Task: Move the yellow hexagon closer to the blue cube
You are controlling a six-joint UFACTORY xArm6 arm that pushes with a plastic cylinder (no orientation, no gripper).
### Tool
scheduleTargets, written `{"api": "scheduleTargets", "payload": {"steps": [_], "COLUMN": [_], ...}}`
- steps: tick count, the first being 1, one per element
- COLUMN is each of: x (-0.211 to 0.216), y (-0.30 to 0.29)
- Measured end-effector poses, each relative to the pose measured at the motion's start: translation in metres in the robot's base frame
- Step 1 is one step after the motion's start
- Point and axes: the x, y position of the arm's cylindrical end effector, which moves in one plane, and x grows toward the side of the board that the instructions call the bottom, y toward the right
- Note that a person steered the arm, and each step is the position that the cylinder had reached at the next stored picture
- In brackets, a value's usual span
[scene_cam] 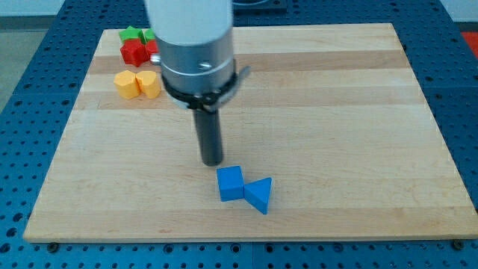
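Observation:
The blue cube (231,183) lies near the view's bottom centre of the wooden board (336,112). A blue triangular block (259,195) touches its right side. The yellow hexagon (127,84) sits at the view's upper left, touching a second yellow block (150,84) on its right. My tip (212,162) is just above and slightly left of the blue cube, a small gap apart, far from the yellow hexagon.
A red star-like block (134,51) and a green block (140,34) lie above the yellow ones at the view's top left; another red block (153,51) is partly hidden behind the arm's grey body (196,52).

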Motion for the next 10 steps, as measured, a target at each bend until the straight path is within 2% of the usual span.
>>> {"api": "scheduleTargets", "payload": {"steps": [5, 6, 8, 10], "x": [-0.089, -0.122, -0.179, -0.171], "y": [-0.213, -0.229, -0.203, -0.161]}}
